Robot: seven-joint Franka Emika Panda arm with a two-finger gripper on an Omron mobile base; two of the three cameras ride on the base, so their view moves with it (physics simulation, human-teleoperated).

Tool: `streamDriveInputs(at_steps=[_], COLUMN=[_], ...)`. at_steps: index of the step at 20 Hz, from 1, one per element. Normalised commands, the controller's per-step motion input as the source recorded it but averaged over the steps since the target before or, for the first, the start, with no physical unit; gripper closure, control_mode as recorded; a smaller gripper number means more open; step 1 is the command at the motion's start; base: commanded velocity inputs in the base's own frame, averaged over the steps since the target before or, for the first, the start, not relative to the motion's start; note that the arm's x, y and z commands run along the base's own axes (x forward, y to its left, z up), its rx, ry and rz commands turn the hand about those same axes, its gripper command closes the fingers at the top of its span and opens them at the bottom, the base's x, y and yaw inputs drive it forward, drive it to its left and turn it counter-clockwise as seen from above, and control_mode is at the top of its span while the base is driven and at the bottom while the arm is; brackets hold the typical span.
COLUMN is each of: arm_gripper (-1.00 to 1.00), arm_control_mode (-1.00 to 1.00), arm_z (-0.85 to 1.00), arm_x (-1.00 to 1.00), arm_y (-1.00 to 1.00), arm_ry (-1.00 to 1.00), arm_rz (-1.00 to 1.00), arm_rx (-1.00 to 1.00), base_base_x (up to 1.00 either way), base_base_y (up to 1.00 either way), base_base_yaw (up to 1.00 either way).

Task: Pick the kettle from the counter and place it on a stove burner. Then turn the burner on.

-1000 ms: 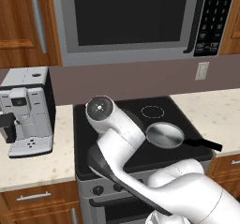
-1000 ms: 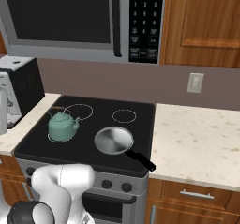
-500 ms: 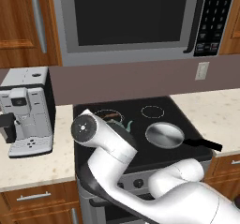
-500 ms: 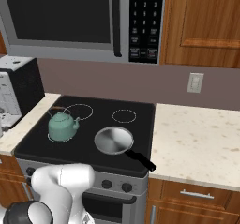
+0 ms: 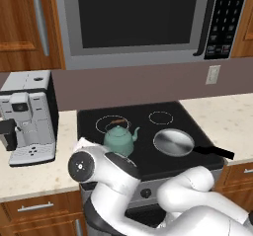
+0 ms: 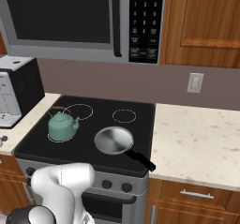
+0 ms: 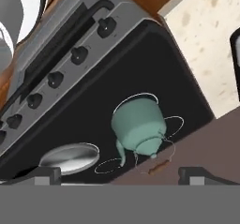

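Two dark fingertips (image 7: 44,174) rise at the bottom of the hand view, set far apart with nothing between them — the gripper (image 7: 119,176) is wide open and holds nothing. Well beyond them in that view lies the row of black knobs (image 7: 79,55) on the stove front, and before those the black glass cooktop (image 7: 84,120). On it, apart from the fingers and touching neither, sits the teal-green kettle (image 7: 138,124), its spout (image 7: 120,152) pointing toward the gripper's side of the frame and its brownish handle (image 7: 159,167) seen beyond the body. From the base views the kettle (image 5: 118,140) stands upright on the front left stove burner (image 6: 60,138), its white ring peeking out around the base, with a wider ring (image 5: 112,123) just behind it. Beside the kettle to the right rests a flat silver pan (image 5: 174,142), its black handle (image 6: 138,159) reaching toward the cooktop's front right corner. Farther back is a smaller ring (image 6: 124,115). Speckled beige counter (image 6: 197,138) flanks the cooktop; a coffee machine (image 5: 27,116) stands on the left stretch, and a microwave (image 5: 143,18) hangs above.
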Motion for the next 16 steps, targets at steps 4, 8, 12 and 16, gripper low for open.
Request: streamDriveInputs(at_steps=[4, 8, 12, 16], arm_gripper=[-1.00, -1.00, -1.00, -1.00], arm_control_mode=[-1.00, -1.00, -1.00, -1.00], arm_z=[-0.44, -0.48, -0.49, -0.53], arm_x=[-0.25, -0.27, -0.20, -0.10], arm_y=[0.03, 0.04, 0.03, 0.05], arm_ry=[-0.11, -0.12, -0.12, -0.13], arm_rz=[0.15, 0.16, 0.14, 0.12], arm_rx=[-0.11, -0.13, -0.15, -0.17], base_base_x=[0.00, 0.00, 0.00, 0.00], base_base_y=[0.00, 0.00, 0.00, 0.00], base_base_yaw=[0.00, 0.00, 0.00, 0.00])
